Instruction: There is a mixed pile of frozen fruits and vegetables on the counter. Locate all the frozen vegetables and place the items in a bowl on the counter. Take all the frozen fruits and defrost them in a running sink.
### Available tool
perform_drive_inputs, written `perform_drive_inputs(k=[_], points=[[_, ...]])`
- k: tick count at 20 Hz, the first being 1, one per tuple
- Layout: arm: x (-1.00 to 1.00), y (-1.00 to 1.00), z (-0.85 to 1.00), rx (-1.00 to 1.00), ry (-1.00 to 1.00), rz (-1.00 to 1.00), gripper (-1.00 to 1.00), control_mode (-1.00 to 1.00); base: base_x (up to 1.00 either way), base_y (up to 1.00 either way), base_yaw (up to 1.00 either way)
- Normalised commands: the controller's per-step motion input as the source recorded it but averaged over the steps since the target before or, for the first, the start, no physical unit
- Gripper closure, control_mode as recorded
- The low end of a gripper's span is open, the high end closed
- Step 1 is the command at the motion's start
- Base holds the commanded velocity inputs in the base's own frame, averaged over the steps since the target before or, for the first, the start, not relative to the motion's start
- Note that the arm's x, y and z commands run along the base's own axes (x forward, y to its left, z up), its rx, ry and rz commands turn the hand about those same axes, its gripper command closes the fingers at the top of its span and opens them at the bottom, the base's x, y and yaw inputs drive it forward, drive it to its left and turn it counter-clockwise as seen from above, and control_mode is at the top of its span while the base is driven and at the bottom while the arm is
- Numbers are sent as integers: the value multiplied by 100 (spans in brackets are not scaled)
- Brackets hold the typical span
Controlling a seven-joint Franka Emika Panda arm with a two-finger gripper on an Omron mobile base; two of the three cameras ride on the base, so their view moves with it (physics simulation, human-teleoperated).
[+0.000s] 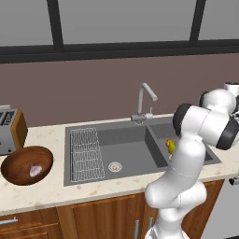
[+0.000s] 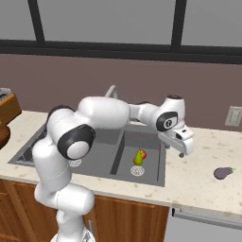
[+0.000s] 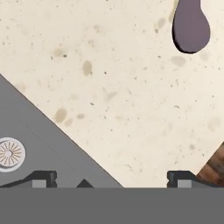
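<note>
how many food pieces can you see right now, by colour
purple: 1, the eggplant on the counter
whitish-pink: 1, the bulb in the wooden bowl
yellow-green: 1, the pear-shaped fruit in the sink's smaller basin
reddish: 1, the round fruit behind it
total: 4

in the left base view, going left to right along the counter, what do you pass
toaster → bowl holding the whitish bulb → wire rack in the large sink basin → drain → tap → pear-shaped fruit in the smaller basin
</note>
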Motion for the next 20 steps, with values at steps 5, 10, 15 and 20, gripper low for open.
perform_drive_inputs(k=[5,10,15,20], points=[[7,-49,-6,0,2,-5,-100,-100,0,0,0],[4,-48,0,0,4,-5,-100,-100,0,0,0],[0,-49,-1,0,2,-6,-100,-100,0,0,0],[-7,-45,-6,0,-1,-7,-100,-100,0,0,0]])
